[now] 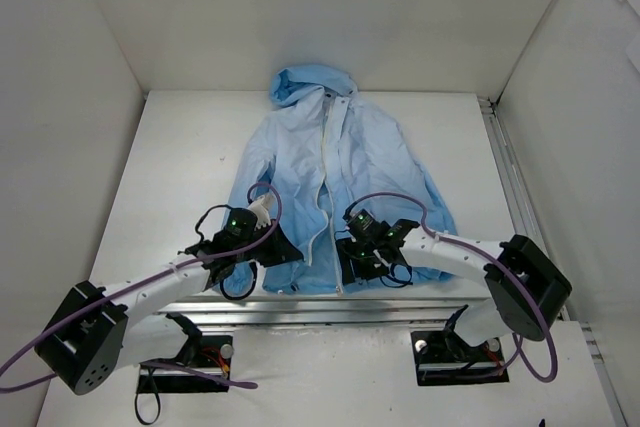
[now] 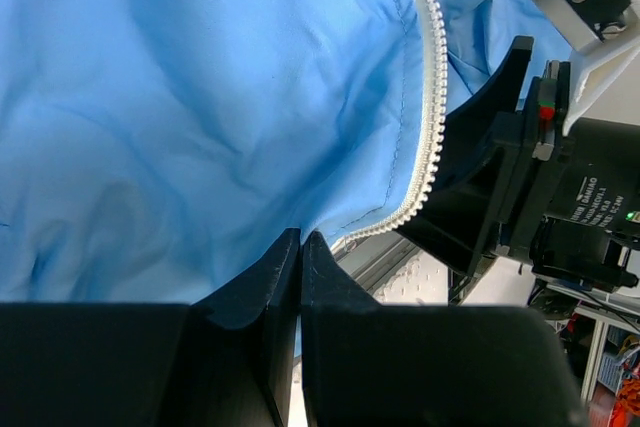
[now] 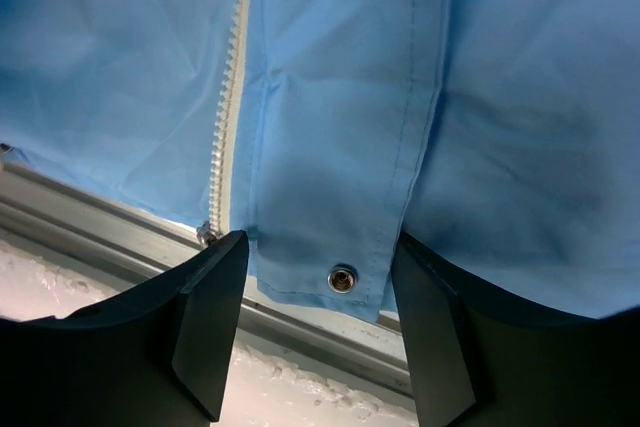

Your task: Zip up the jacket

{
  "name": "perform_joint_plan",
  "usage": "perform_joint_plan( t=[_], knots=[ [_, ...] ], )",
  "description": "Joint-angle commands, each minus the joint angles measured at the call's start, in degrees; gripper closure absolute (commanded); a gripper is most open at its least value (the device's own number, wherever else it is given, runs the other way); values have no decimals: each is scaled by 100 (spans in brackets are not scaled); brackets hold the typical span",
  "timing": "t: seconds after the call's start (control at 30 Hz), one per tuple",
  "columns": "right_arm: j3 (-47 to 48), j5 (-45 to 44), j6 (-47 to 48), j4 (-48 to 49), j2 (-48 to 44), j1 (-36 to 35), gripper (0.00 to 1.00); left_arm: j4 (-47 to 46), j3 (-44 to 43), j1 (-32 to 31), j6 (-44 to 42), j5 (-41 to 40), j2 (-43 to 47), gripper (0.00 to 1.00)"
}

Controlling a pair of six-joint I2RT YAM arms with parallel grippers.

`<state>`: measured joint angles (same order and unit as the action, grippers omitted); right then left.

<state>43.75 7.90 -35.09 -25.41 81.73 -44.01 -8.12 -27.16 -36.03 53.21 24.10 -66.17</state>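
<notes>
**Though We Are at the Hem, Nothing Is Zipped**

Since the jacket (image 1: 330,177) lies flat on the table (image 1: 180,167) with its front open, we judge zipping not yet begun. Our left gripper (image 2: 301,237) is closed, seemingly pinching the hem. Our right gripper (image 3: 318,242) gapes around the snap (image 3: 342,278), holding nothing. The zipper teeth (image 3: 228,97) remain unjoined.

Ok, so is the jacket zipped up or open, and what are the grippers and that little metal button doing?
jacket, lying flat, front open
zipper, unzipped
snap, unfastened
left gripper, shut on the jacket's bottom edge
right gripper, open, either side of the snap flap
</notes>
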Motion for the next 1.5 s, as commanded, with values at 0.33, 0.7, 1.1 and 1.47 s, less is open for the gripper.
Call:
perform_joint_plan(
  t=[0.33,0.7,1.1,1.47],
  knots=[
    [81,-964,-630,-105,1107,-415,68,-234,-255,-18,146,-107,-71,100],
    [529,-1256,-420,-78,407,-521,100,-172,-360,-18,137,-195,-54,100],
    [1162,-2017,-15,-70,-1536,-494,100,407,-773,-18,462,-765,455,100],
    [1374,-3526,845,456,-1828,-652,100,1032,-1494,-18,567,-1232,597,100]
  ],
)
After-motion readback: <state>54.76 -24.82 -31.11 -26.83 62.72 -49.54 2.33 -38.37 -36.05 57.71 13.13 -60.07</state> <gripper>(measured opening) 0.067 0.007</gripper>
